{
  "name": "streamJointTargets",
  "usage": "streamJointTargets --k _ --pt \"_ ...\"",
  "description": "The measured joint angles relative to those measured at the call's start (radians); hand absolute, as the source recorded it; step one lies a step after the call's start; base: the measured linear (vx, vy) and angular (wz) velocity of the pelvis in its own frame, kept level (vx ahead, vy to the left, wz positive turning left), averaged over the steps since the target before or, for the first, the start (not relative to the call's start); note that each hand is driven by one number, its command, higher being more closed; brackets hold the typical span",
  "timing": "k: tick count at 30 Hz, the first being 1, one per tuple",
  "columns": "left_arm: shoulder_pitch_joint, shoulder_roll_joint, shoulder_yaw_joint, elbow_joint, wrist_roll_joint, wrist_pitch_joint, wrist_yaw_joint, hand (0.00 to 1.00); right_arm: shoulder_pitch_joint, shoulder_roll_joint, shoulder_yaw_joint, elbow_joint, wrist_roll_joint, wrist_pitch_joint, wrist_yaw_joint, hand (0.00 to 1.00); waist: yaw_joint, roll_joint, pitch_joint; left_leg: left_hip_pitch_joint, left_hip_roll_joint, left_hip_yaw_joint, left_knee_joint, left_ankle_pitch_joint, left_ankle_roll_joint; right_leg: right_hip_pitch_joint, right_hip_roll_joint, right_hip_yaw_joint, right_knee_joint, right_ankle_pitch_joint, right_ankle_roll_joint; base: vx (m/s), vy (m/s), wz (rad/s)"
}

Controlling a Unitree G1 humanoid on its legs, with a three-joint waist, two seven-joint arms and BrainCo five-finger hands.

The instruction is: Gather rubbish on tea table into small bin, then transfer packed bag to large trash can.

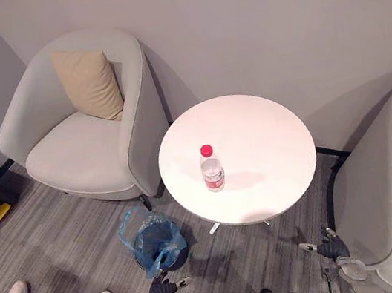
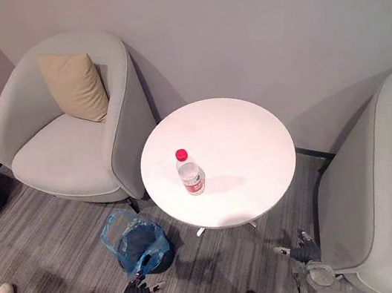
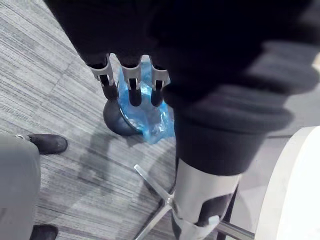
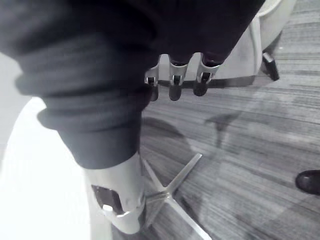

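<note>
Bottle (image 1: 213, 170), red cap, stands upright mid-bench (image 1: 270, 141). Small bin (image 1: 156, 245) with blue bag sits on the floor, near-left of the bench. Left hand (image 3: 131, 82) hangs above the bin, fingers straight, empty. Right hand (image 4: 173, 82) is low at near-right, fingers relaxed, empty.

light: soft, even, from overhead | counter (image 1: 252, 122): bright white top with mild glare, washed out along its edge in the right wrist view | shadows: faint one from the bottle (image 1: 213, 170) toward the counter's right edge; the counter's own on the floor (image 1: 82, 233) beneath | wall (image 1: 273, 21): dimmer behind the counter
</note>
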Motion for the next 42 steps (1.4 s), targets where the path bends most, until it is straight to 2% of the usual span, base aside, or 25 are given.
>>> streamJointTargets --k 6,14,18,31,35,42 --pt "0.006 0.005 0.000 -0.014 0.007 0.000 0.000 0.00 0.018 -0.001 0.003 -0.207 -0.031 -0.026 0.002 0.00 0.000 -0.011 -0.012 0.003 -0.008 -0.003 -0.037 0.028 0.005 0.007 -0.012 -0.003 -0.043 0.030 0.006 -0.05 0.029 0.03" --pt "0.041 0.007 0.000 -0.048 0.008 -0.001 0.000 0.00 0.037 -0.003 0.043 -0.370 -0.044 -0.055 0.018 0.00 0.002 -0.019 -0.037 0.016 -0.010 -0.026 -0.070 0.043 0.005 0.026 -0.013 -0.026 -0.067 0.034 0.006 -0.01 -0.003 0.08" --pt "0.062 0.007 0.000 -0.048 0.010 -0.002 0.000 0.00 0.006 -0.026 0.123 -0.426 -0.066 -0.078 0.021 0.00 0.002 -0.015 -0.042 0.013 -0.010 -0.036 -0.071 0.043 0.004 0.031 -0.013 -0.037 -0.078 0.036 0.007 0.00 -0.003 0.03" --pt "0.097 0.007 -0.001 -0.061 0.010 -0.013 -0.010 0.00 -0.153 -0.058 0.236 -0.405 -0.109 -0.081 0.014 0.00 0.007 -0.011 -0.040 -0.037 -0.034 -0.106 -0.095 0.071 0.013 0.014 -0.027 -0.110 -0.092 0.032 0.012 0.00 0.001 0.18" --pt "0.097 0.007 -0.004 -0.060 0.009 -0.015 -0.010 0.00 -0.210 -0.061 0.238 -0.343 -0.109 -0.080 -0.005 0.00 0.019 0.005 -0.027 -0.055 -0.041 -0.121 -0.097 0.080 0.014 0.006 -0.033 -0.128 -0.091 0.033 0.013 -0.04 0.006 0.14" --pt "0.075 0.003 -0.004 -0.070 -0.002 -0.032 -0.007 0.00 -0.362 -0.063 0.267 -0.247 -0.104 -0.076 -0.030 0.00 0.034 0.039 0.057 -0.125 -0.042 -0.156 -0.099 0.111 0.010 -0.056 -0.036 -0.164 -0.068 0.034 0.014 -0.06 -0.005 0.17"
